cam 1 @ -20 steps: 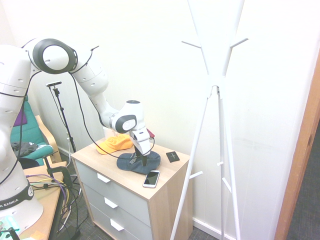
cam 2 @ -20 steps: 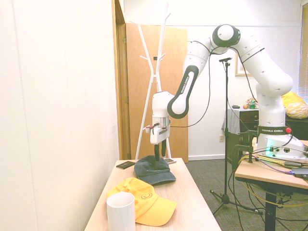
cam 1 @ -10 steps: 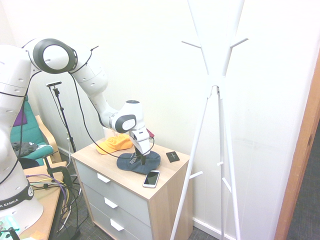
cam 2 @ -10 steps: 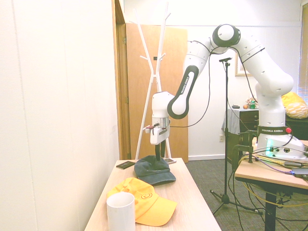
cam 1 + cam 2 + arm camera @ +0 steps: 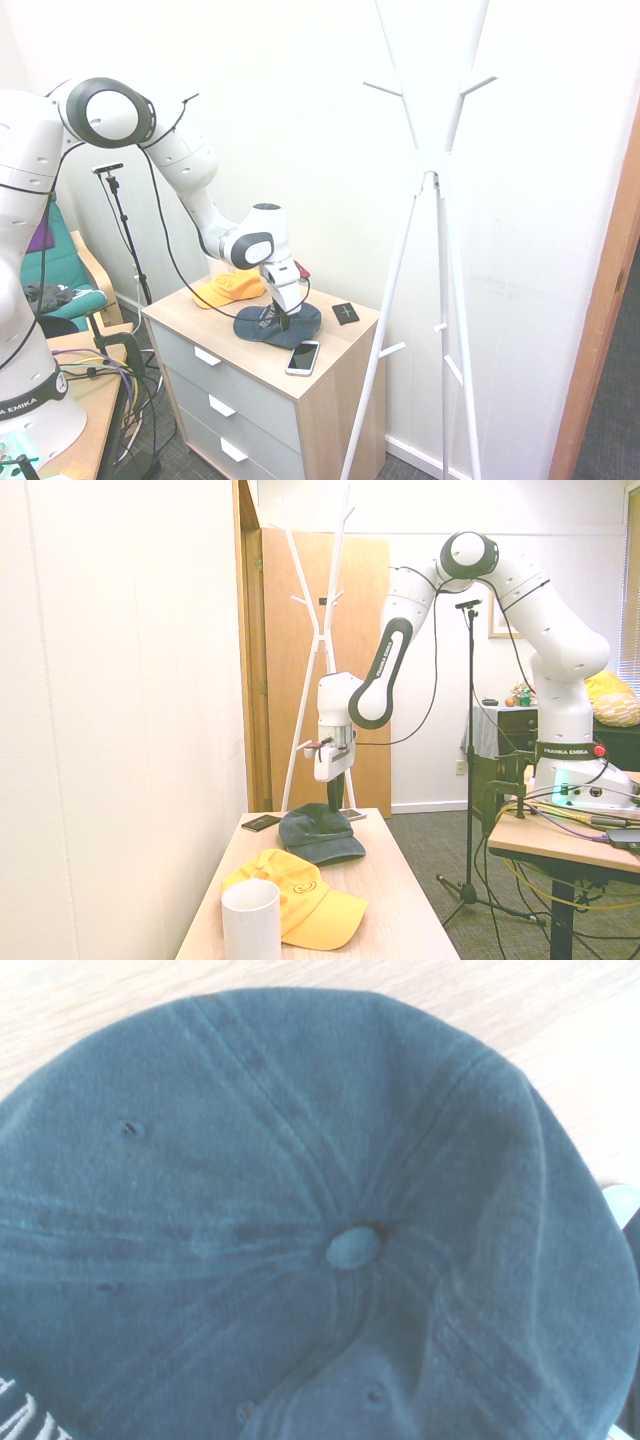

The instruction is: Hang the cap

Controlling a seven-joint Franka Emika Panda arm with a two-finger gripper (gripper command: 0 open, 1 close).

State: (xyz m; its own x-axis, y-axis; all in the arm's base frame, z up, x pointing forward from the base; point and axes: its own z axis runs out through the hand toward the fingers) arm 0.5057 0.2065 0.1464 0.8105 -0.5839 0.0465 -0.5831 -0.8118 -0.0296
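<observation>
The dark navy cap (image 5: 262,328) lies crown-up on the wooden dresser top (image 5: 195,310). In the second exterior view the cap (image 5: 322,840) sits at the far end of the surface. My gripper (image 5: 284,320) points straight down onto the crown, and its dark fingers stand close together in the fabric. From the other side the gripper (image 5: 328,808) pinches a small raised peak of cloth. The wrist view is filled by the cap (image 5: 250,1190) and its top button (image 5: 353,1246). The white coat rack (image 5: 432,170) stands to the right of the dresser.
An orange-yellow cap (image 5: 228,288) lies behind the navy one. A white phone (image 5: 303,357) rests near the dresser's front edge, and a small black card (image 5: 345,313) lies by the wall. A white cup (image 5: 250,920) stands at the near end. The coat rack (image 5: 322,610) rises before a wooden door.
The fingers have drawn together on the cap's crown, bunching the fabric into a small peak. The arm itself has barely moved.
</observation>
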